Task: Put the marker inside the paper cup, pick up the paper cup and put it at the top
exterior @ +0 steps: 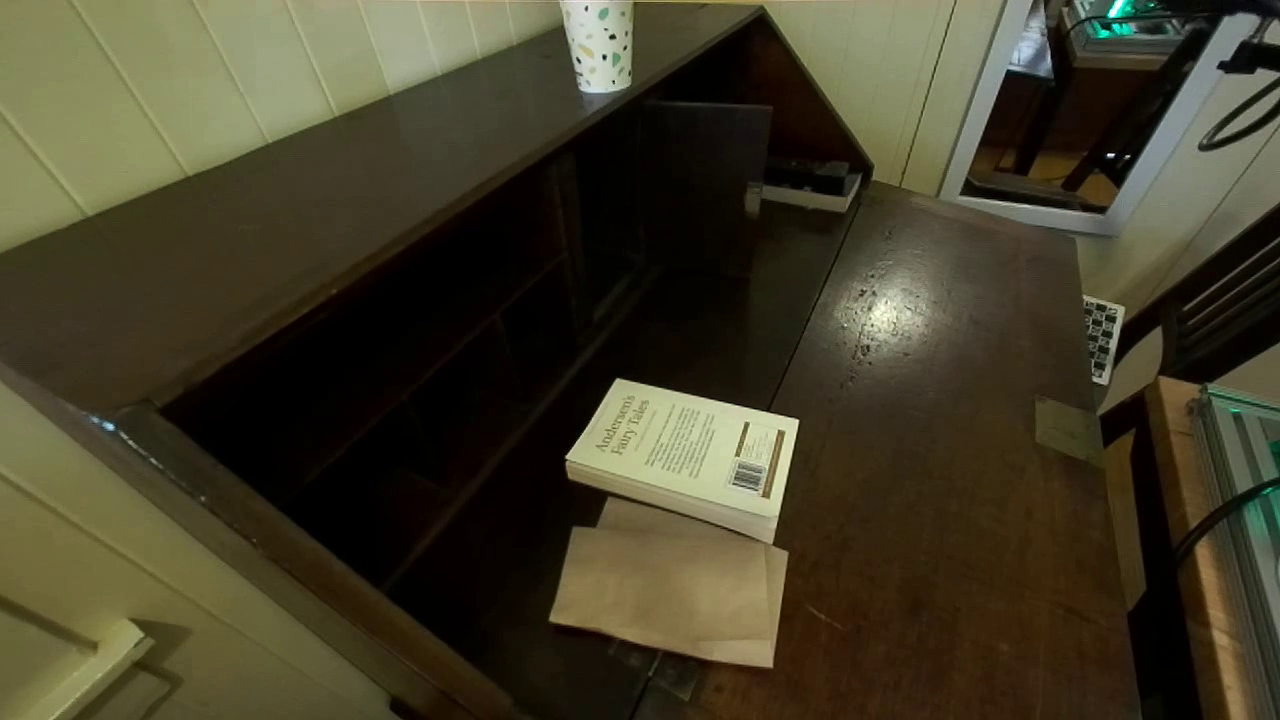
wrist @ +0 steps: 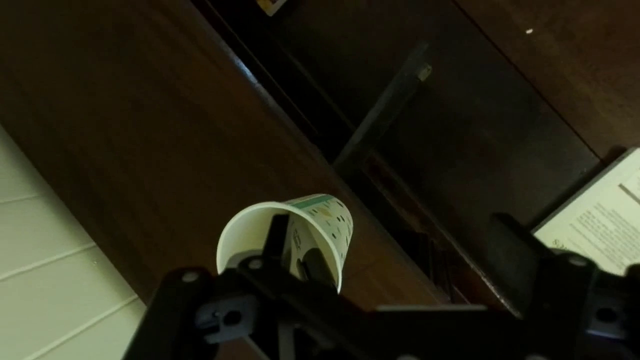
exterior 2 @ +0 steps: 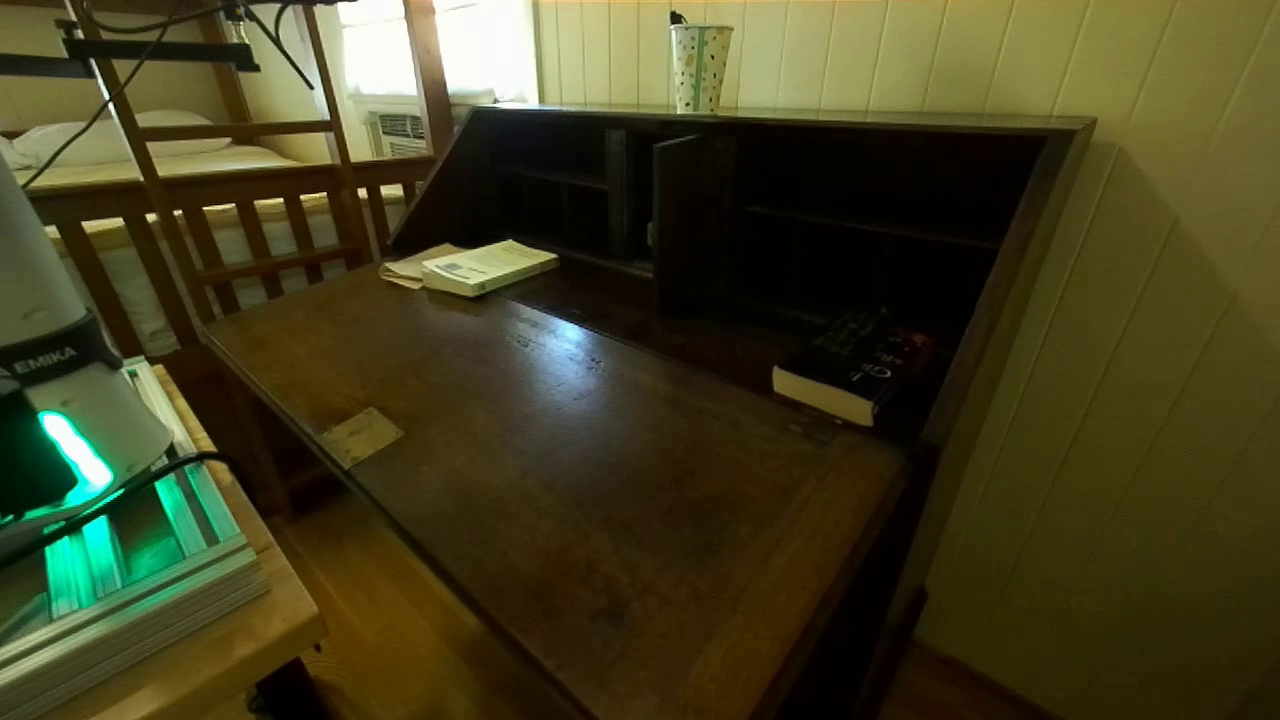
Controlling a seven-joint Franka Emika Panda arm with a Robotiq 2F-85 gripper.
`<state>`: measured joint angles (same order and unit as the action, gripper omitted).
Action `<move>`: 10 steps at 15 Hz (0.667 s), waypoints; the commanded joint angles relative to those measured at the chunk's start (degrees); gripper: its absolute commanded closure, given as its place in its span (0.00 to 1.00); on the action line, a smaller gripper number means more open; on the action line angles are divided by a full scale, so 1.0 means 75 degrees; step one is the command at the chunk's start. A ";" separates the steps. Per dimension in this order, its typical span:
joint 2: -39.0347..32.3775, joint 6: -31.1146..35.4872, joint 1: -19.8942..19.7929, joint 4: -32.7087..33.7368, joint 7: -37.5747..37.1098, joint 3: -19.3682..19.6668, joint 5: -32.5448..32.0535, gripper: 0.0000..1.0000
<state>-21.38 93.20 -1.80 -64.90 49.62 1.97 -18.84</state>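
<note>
– What shows in an exterior view?
– The cup (exterior: 603,50) stands upright on the top (exterior: 320,200), at its far part, close to the front edge.
– Anything more from outside?
– In an exterior view it is left of the top's middle, on the far side of the desk (exterior 2: 560,470). A dark bit pokes above its rim, which I take for the marker (exterior 2: 677,18). The arm (exterior 2: 30,270) stands at the near left, cut off by the frame.
– And the wrist view?
– The gripper (wrist: 390,227) points down, fingers (wrist: 276,242) spread wide, holding nothing. The cup lies below it, off toward the wall (wrist: 55,245), under the finger on that side rather than midway between the two.
– Is that finger touching the rim?
– It crosses the mouth in this view; I'd judge it hangs above, but can't tell how close.
– So the next move turns on that?
– Yes. Both things look placed, so I'd lift straight up before swinging away.
</note>
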 commanded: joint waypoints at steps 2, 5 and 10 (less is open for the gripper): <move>0.0564 0.0166 -0.0014 -0.0623 -0.1810 0.0031 0.0515 0.00; 0.1008 0.0433 -0.0053 -0.1190 -0.2981 0.0039 0.0792 0.00; 0.1913 0.1415 -0.0121 -0.2624 -0.4913 0.0171 0.0874 0.00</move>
<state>-13.42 98.18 -2.24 -74.85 20.11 2.54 -13.66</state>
